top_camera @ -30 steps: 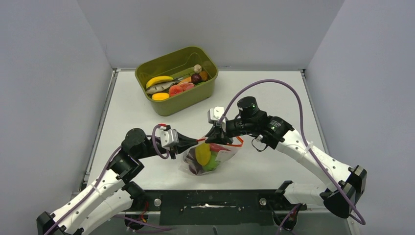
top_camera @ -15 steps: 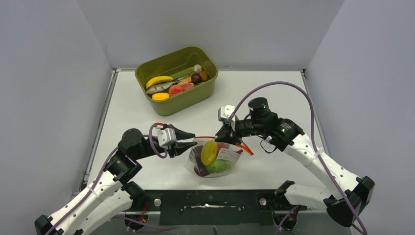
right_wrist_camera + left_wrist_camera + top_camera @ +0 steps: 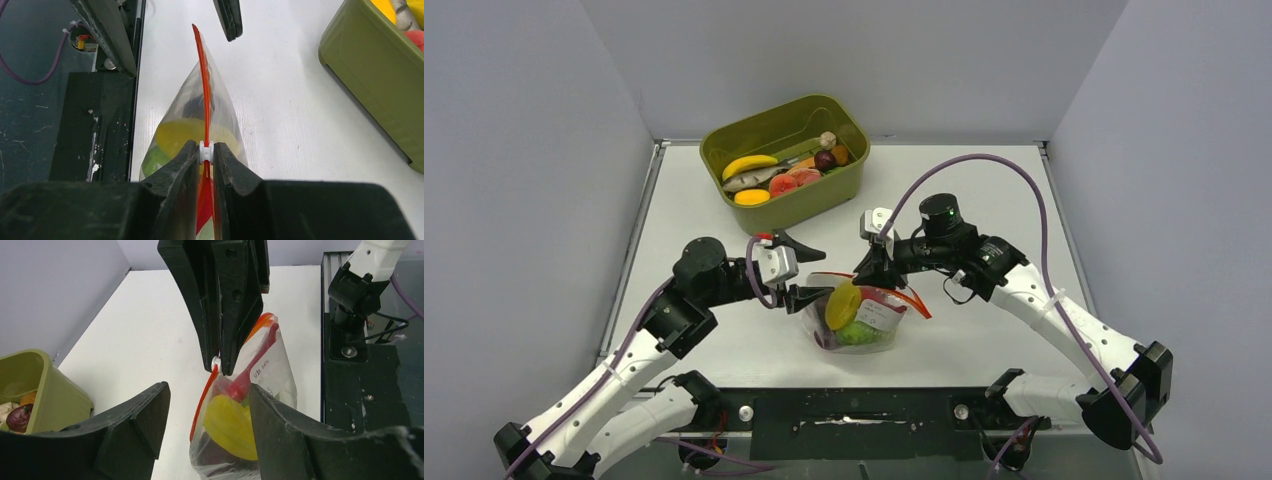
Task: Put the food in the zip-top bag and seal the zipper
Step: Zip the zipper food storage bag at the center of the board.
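Observation:
The clear zip-top bag (image 3: 864, 322) stands on the table between the arms, with yellow (image 3: 230, 425), green, purple and red food inside. Its red-orange zipper (image 3: 202, 80) runs along the top. My right gripper (image 3: 874, 272) is shut on the zipper's white slider (image 3: 205, 151), which is also visible at that gripper's tips in the left wrist view (image 3: 216, 361). At the bag's left end my left gripper (image 3: 806, 270) stands open. Its fingers (image 3: 140, 420) flank the zipper's end without touching it.
An olive-green tub (image 3: 814, 203) stands at the back left with more toy food in it, among it a banana (image 3: 749, 163). The black base rail (image 3: 854, 410) runs along the near table edge. Grey walls close in three sides.
My left gripper has opened, let go of the bag's left end and lifted slightly. The right gripper kept hold of the slider, shifting right and then partly back.

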`<state>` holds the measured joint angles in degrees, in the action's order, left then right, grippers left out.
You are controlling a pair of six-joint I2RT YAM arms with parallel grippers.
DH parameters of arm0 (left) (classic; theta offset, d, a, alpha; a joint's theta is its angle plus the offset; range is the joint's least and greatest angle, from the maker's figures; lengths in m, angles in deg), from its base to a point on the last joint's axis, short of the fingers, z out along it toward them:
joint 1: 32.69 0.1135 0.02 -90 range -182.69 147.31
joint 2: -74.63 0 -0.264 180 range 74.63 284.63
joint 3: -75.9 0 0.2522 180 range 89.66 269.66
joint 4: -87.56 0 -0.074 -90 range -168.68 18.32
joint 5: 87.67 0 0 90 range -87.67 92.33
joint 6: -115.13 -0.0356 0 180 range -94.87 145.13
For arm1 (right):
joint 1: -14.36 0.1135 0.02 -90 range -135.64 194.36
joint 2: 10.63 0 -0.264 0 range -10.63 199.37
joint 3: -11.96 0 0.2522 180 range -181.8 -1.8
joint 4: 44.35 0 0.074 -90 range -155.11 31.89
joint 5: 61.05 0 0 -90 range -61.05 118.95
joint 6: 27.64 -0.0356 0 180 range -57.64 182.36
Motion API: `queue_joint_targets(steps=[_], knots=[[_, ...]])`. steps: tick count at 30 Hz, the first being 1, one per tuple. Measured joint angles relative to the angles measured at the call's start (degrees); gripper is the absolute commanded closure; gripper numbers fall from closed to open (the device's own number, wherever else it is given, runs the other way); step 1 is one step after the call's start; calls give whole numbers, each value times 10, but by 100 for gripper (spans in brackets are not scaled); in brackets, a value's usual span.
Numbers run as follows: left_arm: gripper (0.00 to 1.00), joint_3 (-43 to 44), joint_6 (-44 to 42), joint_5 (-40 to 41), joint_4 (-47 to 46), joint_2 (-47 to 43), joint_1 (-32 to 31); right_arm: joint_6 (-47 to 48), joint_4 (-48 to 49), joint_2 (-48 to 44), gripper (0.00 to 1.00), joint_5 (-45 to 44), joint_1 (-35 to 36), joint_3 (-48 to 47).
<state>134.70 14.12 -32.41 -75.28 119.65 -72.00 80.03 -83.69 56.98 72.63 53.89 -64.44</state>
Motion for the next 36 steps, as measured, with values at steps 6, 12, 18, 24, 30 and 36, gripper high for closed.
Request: queue_joint_targets(steps=[6,12,18,24,30,36], knots=[[42,1,-41,0,34,14,0,-2,3,10,98,2,7,-2],[72,3,-65,2,47,27,0,3,-2,20,98,3,16,-17],[100,7,-89,4,67,35,0,4,-2,25,98,3,21,-18],[100,9,-108,15,88,27,0,11,-2,24,98,-3,24,-18],[100,34,-135,30,133,23,-4,20,-7,18,98,-8,26,-18],[100,46,-150,53,157,16,-5,30,-25,2,98,-24,25,-18]])
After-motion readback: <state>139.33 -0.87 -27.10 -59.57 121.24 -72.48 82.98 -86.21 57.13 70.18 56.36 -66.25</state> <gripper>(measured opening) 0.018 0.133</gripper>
